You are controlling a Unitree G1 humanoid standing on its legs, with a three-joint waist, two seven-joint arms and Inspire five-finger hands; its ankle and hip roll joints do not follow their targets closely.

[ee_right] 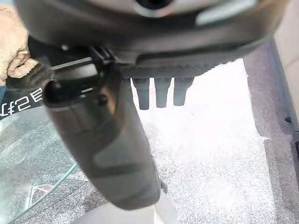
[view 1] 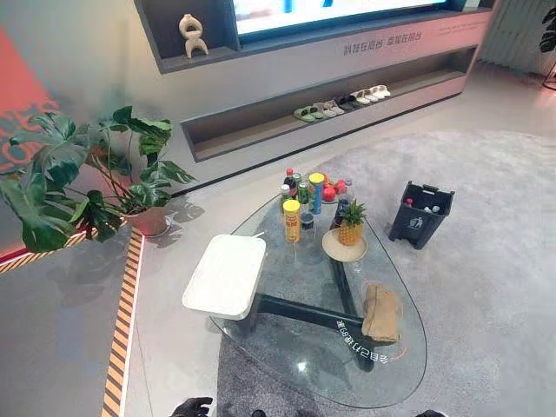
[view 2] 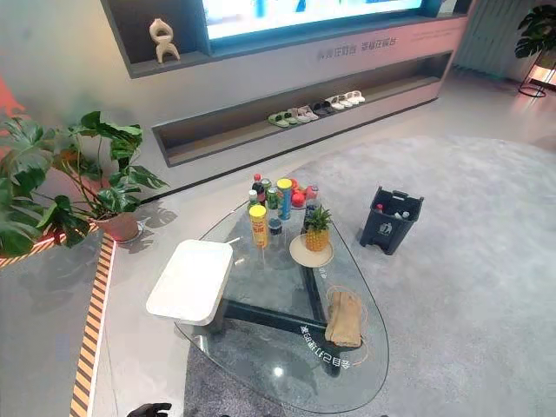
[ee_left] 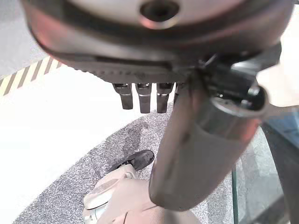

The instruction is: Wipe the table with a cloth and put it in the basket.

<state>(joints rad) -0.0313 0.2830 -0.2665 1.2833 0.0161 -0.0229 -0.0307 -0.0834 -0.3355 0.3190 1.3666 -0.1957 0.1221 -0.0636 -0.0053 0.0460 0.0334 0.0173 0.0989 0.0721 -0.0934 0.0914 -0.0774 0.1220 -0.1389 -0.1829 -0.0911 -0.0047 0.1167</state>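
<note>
Left eye view: tan cloth (view 1: 380, 311) lies crumpled on the glass table (view 1: 287, 356), at its right-hand end near the edge, with neither hand touching it. Right hand (ee_right: 112, 140) hangs low off the table's near edge, well apart from the cloth, fingers straight, holding nothing. Left hand (view 1: 192, 407) sits low on the near side, fingers loose, empty. Pineapple (view 1: 351, 226) on a plate (view 1: 334, 252) just beyond the cloth; bottles (view 1: 314, 193) behind. Dark basket (view 1: 417, 224) stands on the carpet (view 1: 486, 261), past the table's right side.
</note>
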